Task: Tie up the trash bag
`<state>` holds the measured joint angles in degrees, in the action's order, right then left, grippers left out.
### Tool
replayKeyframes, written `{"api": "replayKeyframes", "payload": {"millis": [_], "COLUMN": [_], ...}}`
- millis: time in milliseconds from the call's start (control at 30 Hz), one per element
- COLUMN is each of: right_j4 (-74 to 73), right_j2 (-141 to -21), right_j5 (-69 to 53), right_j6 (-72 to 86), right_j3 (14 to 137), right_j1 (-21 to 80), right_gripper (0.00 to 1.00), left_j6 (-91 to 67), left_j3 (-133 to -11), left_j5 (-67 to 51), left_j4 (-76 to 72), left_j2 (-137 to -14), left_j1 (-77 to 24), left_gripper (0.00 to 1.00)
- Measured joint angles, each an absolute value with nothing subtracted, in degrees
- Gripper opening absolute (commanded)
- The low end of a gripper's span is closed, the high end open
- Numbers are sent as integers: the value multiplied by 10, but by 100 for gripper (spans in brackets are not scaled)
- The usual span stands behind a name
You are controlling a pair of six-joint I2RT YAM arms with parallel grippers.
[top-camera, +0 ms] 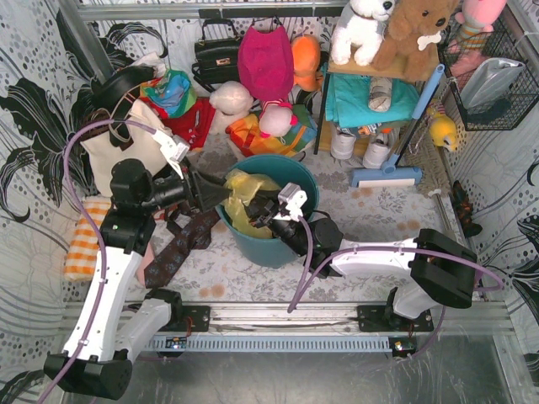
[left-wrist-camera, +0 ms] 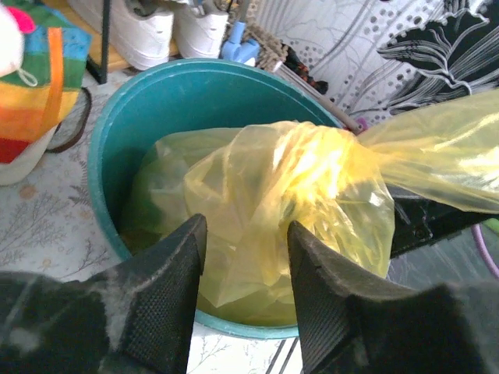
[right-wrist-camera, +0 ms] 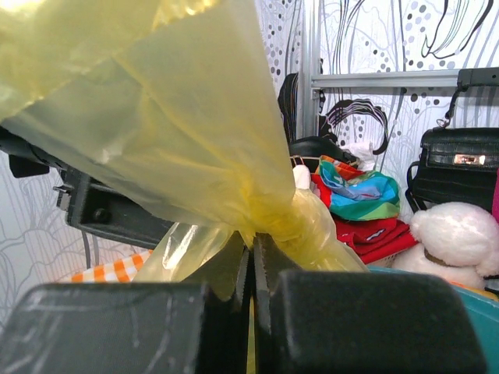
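The yellow trash bag (top-camera: pixel 244 195) sits inside the teal bin (top-camera: pixel 278 246) at the middle of the floor. Its top is gathered into a twisted neck. My right gripper (top-camera: pixel 259 210) reaches over the bin's near rim and is shut on that neck (right-wrist-camera: pixel 273 210), with the loose yellow plastic (right-wrist-camera: pixel 171 109) fanning up above its jaws. My left gripper (top-camera: pixel 221 195) hovers at the bin's left rim. In the left wrist view its jaws (left-wrist-camera: pixel 245 226) stand open, the bulging bag (left-wrist-camera: pixel 281 195) just beyond the tips and nothing pinched between them. The teal bin's wall (left-wrist-camera: pixel 179 93) rings the bag.
A cream tote bag (top-camera: pixel 126 151) leans at the left wall, with an orange checked cloth (top-camera: pixel 84 240) and a dark cloth (top-camera: pixel 181 244) on the floor beside the left arm. Plush toys, handbags and a shelf (top-camera: pixel 379 76) crowd the back. White shoes (top-camera: pixel 358 143) and a blue brush (top-camera: pixel 386 175) lie right of the bin.
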<state>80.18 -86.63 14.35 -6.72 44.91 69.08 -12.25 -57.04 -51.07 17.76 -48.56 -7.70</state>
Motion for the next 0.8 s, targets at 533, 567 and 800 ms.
{"api": "replayKeyframes", "payload": {"millis": [533, 567, 800], "right_j4": [771, 772, 802], "right_j2": [-881, -881, -890], "right_j5": [159, 159, 148], "right_j6": [-69, -69, -69], "right_j3": [473, 473, 474], "right_j1": [691, 691, 691], "right_gripper": [0, 0, 0], "left_j6": [-178, -179, -177], "left_j3": [-521, -518, -489], "left_j5": [-651, -652, -646], "left_j4": [82, 82, 92], "left_j2": [-431, -430, -429], "left_j1": [-124, -128, -141], "left_gripper": [2, 2, 3]}}
